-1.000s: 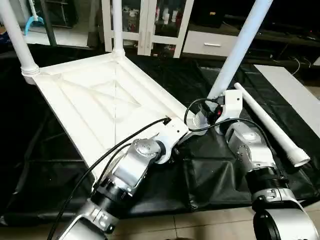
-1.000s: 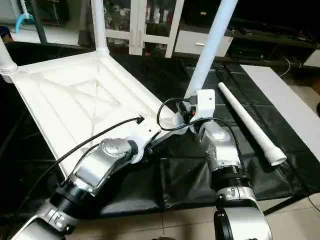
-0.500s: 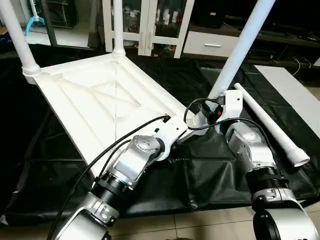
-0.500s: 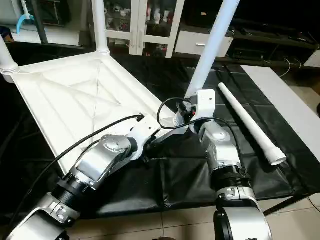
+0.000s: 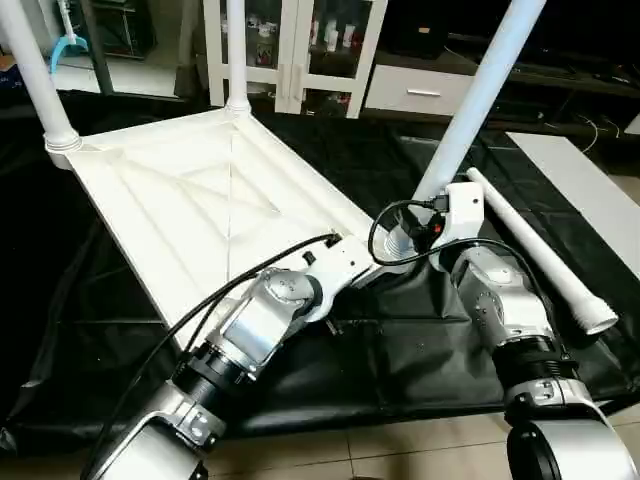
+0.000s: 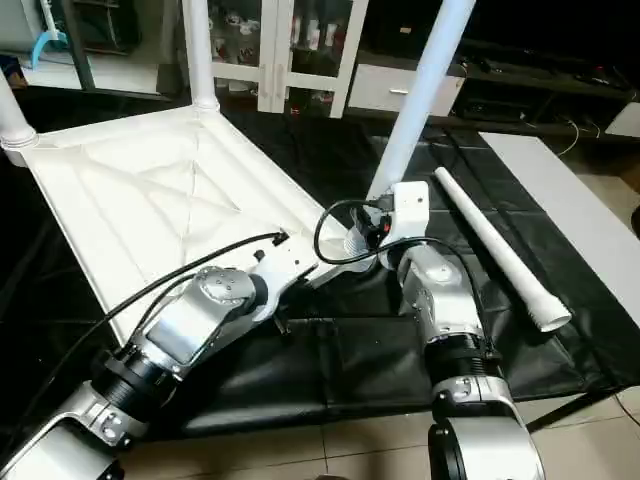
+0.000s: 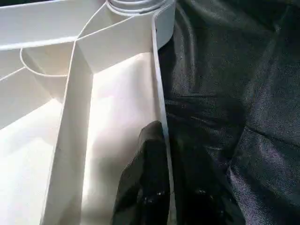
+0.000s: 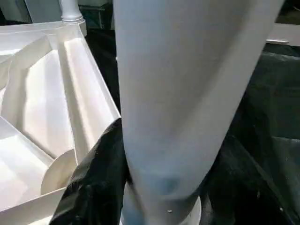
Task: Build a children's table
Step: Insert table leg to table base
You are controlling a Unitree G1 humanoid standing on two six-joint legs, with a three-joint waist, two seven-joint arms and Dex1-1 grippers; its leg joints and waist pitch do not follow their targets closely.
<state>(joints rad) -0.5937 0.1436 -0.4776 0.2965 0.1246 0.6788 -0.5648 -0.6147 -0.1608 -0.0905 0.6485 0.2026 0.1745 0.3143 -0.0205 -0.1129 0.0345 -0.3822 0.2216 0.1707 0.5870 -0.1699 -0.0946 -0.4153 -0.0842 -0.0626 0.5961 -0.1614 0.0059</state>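
left pincer (image 7: pixel 161 187) clamps the tabletop (image 5: pixel 190 200) rim; right pincer (image 8: pixel 154 187) grips the leg (image 5: pixel 480 90). the thin rim could slip, cross-threading the leg.

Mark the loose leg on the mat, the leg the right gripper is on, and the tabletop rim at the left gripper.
loose leg (image 5: pixel 540 250), left eye view, mid-shaft.
leg in the right gripper (image 5: pixel 478 95), left eye view, upper shaft.
tabletop rim (image 7: pixel 158 93), left wrist view, thin edge wall above the finger.
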